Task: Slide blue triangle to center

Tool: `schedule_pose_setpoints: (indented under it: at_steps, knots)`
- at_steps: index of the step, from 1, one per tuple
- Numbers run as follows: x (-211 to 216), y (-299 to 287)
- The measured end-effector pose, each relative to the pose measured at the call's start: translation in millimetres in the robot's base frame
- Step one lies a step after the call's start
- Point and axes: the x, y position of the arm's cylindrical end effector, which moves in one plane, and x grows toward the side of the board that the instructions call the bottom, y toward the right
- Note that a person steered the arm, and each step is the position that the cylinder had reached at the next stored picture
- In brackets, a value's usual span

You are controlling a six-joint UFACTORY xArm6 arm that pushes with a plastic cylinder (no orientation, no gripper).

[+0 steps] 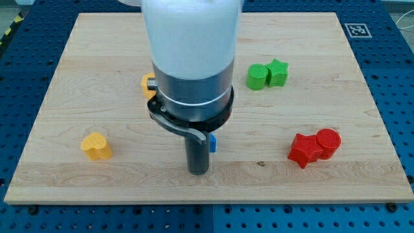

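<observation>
The blue triangle (pixel 211 142) shows only as a small blue sliver at the right side of the dark rod, below the board's middle; most of it is hidden behind the rod. My tip (pixel 198 172) rests on the board just left of and below that sliver, touching or nearly touching it. The arm's white and grey body (pixel 191 58) covers the board's middle and top centre.
A yellow heart block (pixel 96 146) lies at the view's left. A yellow block (pixel 149 85) peeks out left of the arm. Two green blocks (pixel 266 74) sit at the upper right. Two red blocks (pixel 314 147) sit at the lower right. The wooden board (pixel 84 65) ends near the view's bottom.
</observation>
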Motion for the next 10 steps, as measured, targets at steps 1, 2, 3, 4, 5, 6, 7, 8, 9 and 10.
schedule_pose_setpoints:
  at_steps: [1, 2, 3, 4, 5, 6, 7, 8, 9, 10]
  knots:
    - [-5.5, 1.0]
    - [-5.7, 18.9]
    - [-6.2, 42.4]
    - [-4.1, 33.7]
    - [-1.2, 12.5]
    - [-10.3, 8.2]
    - [-28.7, 25.9]
    - [-44.9, 22.1]
    - [-47.0, 8.6]
    - [-60.3, 2.0]
